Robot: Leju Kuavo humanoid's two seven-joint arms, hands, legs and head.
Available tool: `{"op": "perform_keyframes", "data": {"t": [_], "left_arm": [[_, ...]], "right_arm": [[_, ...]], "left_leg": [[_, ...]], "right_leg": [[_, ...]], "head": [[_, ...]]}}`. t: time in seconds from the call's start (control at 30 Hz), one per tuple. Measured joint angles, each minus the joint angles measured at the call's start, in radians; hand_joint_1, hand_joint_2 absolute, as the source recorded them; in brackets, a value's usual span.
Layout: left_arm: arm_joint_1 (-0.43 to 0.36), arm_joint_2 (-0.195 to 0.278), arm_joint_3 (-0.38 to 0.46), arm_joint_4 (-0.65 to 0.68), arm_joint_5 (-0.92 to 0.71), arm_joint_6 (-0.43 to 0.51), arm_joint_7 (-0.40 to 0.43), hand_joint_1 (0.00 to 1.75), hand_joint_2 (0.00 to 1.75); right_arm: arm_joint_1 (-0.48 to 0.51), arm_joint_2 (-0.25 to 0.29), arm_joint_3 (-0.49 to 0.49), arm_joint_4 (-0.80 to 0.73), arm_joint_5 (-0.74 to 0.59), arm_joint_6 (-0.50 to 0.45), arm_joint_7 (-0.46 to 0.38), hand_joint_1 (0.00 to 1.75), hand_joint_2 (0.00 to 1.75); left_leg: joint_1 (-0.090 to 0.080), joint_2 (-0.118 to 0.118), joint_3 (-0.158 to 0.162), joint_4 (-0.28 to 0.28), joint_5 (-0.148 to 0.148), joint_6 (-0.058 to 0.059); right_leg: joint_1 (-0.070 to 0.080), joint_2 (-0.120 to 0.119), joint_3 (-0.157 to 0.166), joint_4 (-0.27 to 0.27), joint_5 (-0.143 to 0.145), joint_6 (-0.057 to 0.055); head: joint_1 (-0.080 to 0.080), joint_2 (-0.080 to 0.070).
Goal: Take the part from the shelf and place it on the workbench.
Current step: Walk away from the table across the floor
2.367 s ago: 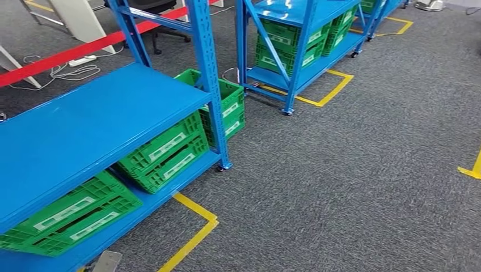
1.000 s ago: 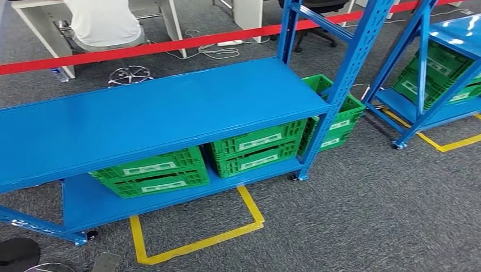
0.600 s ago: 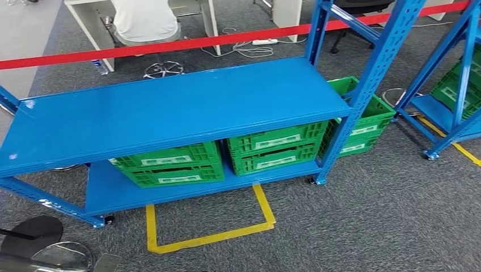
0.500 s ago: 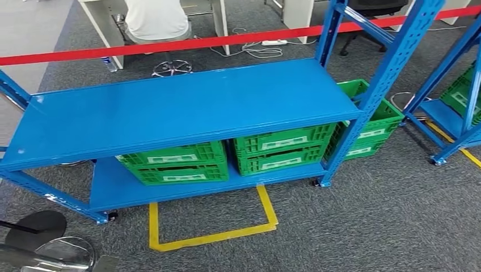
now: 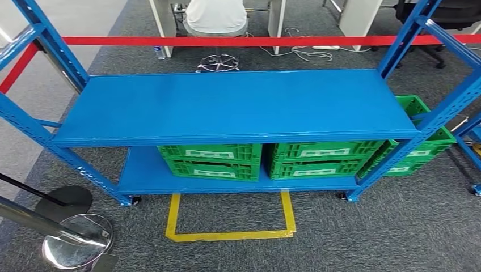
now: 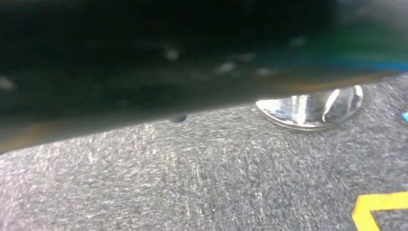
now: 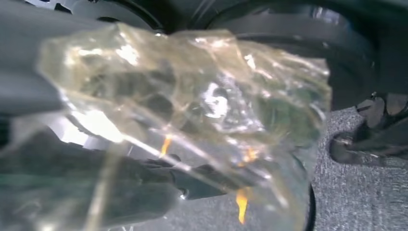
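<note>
The right hand (image 7: 53, 159) is open and holds no part; the left hand's state I cannot tell. The slick bag could slip before reaching the bench.

Head view is evenly lit from overhead and sharp, with soft glare on the blue shelf (image 5: 227, 105) top and bright reflections on the chrome stand base (image 5: 76, 248). Straight posts bow a bit toward the picture's edges. Left wrist view is smeary with motion blur, its dark half just murk; the carpet (image 6: 202, 183) grain is streaked. Right wrist view is dim and out of focus, with glare off a crinkly clear bag (image 7: 192, 110).
</note>
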Motion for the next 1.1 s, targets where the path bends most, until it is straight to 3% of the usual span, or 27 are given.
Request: {"op": "perform_keyframes", "data": {"t": [0.07,0.1,0.17,0.2,0.23,0.3,0.37,0.5,0.57,0.63,0.67,0.7,0.77,0.8,1.1], "left_arm": [[-0.001,0.0,0.0,-0.002,-0.001,0.0,0.001,0.0,0.0],[-0.001,0.0,0.001,-0.003,-0.002,0.0,0.001,0.0,0.0],[0.001,-0.001,0.001,-0.006,-0.003,0.0,0.001,0.0,0.0],[0.003,-0.001,0.001,-0.008,-0.004,0.0,0.001,0.0,0.0],[0.006,-0.001,0.001,-0.01,-0.004,0.0,0.001,0.0,0.0],[0.011,-0.001,0.002,-0.013,-0.002,-0.001,0.001,0.0,0.87],[0.013,-0.001,0.003,-0.013,-0.001,-0.003,0.001,0.0,1.75],[0.013,-0.002,0.004,-0.014,-0.001,-0.004,0.002,0.0,1.75],[0.013,-0.003,0.005,-0.014,0.0,-0.018,0.012,0.0,1.75],[0.015,-0.003,0.007,-0.016,0.012,-0.049,0.026,0.0,1.75],[0.017,-0.004,0.01,-0.018,0.022,-0.065,0.03,0.0,1.31],[0.019,-0.005,0.015,-0.02,0.033,-0.079,0.031,0.0,0.87],[0.022,-0.006,0.025,-0.022,0.054,-0.103,0.027,0.0,0.0],[0.022,-0.007,0.03,-0.022,0.065,-0.116,0.022,0.0,0.0],[0.02,-0.018,0.078,-0.022,0.101,-0.146,0.0,0.0,0.0]], "right_arm": [[0.0,-0.001,0.001,-0.001,0.0,-0.001,-0.002,0.0,0.0],[0.0,-0.002,0.002,-0.001,0.0,-0.002,-0.006,0.0,0.0],[0.001,-0.003,0.003,-0.003,-0.003,-0.004,-0.011,0.0,0.0],[0.001,-0.003,0.003,-0.005,-0.006,-0.005,-0.009,0.0,0.0],[0.0,-0.004,0.004,-0.007,-0.01,-0.006,-0.007,0.0,0.0],[-0.003,-0.004,0.005,-0.009,-0.02,-0.01,-0.005,0.0,0.0],[-0.004,-0.004,0.005,-0.011,-0.028,-0.012,-0.005,0.0,0.0],[-0.003,-0.004,0.006,-0.012,-0.04,-0.012,-0.004,0.0,1.75],[0.001,-0.007,0.006,-0.016,-0.056,-0.03,-0.004,0.0,1.75],[0.019,-0.027,0.001,-0.048,-0.078,-0.068,-0.004,0.0,1.75],[0.033,-0.043,-0.004,-0.076,-0.086,-0.084,-0.004,0.0,1.75],[0.047,-0.061,-0.011,-0.105,-0.093,-0.094,-0.004,0.0,1.31],[0.07,-0.088,-0.027,-0.151,-0.101,-0.091,-0.004,0.0,0.44],[0.077,-0.096,-0.035,-0.166,-0.102,-0.084,-0.004,0.0,0.0],[0.102,-0.111,-0.077,-0.224,-0.082,-0.059,-0.002,0.0,0.0]], "left_leg": [[-0.002,-0.024,-0.002,0.009,-0.006,-0.012],[-0.002,-0.035,-0.007,0.013,-0.007,-0.018],[0.002,-0.054,-0.013,0.015,-0.004,-0.03],[0.004,-0.059,-0.012,0.013,-0.001,-0.026],[0.005,-0.062,-0.011,0.01,-0.001,-0.015],[0.003,-0.062,-0.007,0.007,-0.001,0.016],[0.001,-0.062,-0.004,0.006,-0.001,0.028],[0.002,-0.061,0.001,0.004,-0.002,0.026],[0.003,-0.06,0.003,0.003,-0.003,0.016],[0.005,-0.061,0.005,0.0,-0.006,-0.01],[0.006,-0.061,0.005,-0.001,-0.007,-0.023],[0.007,-0.06,0.006,-0.002,-0.008,-0.033],[0.008,-0.059,0.005,-0.003,-0.009,-0.039],[0.007,-0.058,0.005,-0.003,-0.01,-0.04],[0.004,-0.057,0.011,-0.002,-0.014,-0.037]], "right_leg": [[-0.009,0.047,0.053,-0.117,0.046,0.0],[-0.01,0.063,0.066,-0.143,0.049,-0.004],[-0.008,0.058,0.072,-0.151,0.046,-0.017],[-0.006,0.052,0.071,-0.154,0.047,-0.021],[-0.006,0.048,0.072,-0.158,0.049,-0.023],[-0.006,0.044,0.072,-0.163,0.049,-0.024],[-0.004,0.043,0.074,-0.163,0.047,-0.028],[0.0,0.044,0.078,-0.162,0.043,-0.034],[0.001,0.044,0.078,-0.161,0.042,-0.037],[0.002,0.043,0.079,-0.161,0.039,-0.038],[0.002,0.043,0.08,-0.16,0.038,-0.039],[0.002,0.043,0.083,-0.16,0.037,-0.039],[0.002,0.045,0.088,-0.16,0.037,-0.039],[0.002,0.046,0.091,-0.161,0.037,-0.039],[-0.001,0.047,0.09,-0.169,0.035,-0.033]], "head": [[0.001,0.0],[0.0,0.0],[-0.001,0.0],[-0.002,0.0],[-0.002,0.0],[-0.003,0.0],[-0.003,0.0],[-0.003,0.0],[-0.003,0.0],[-0.003,0.0],[-0.003,0.0],[-0.002,0.0],[-0.002,0.0],[-0.002,0.0],[-0.002,0.0]]}}
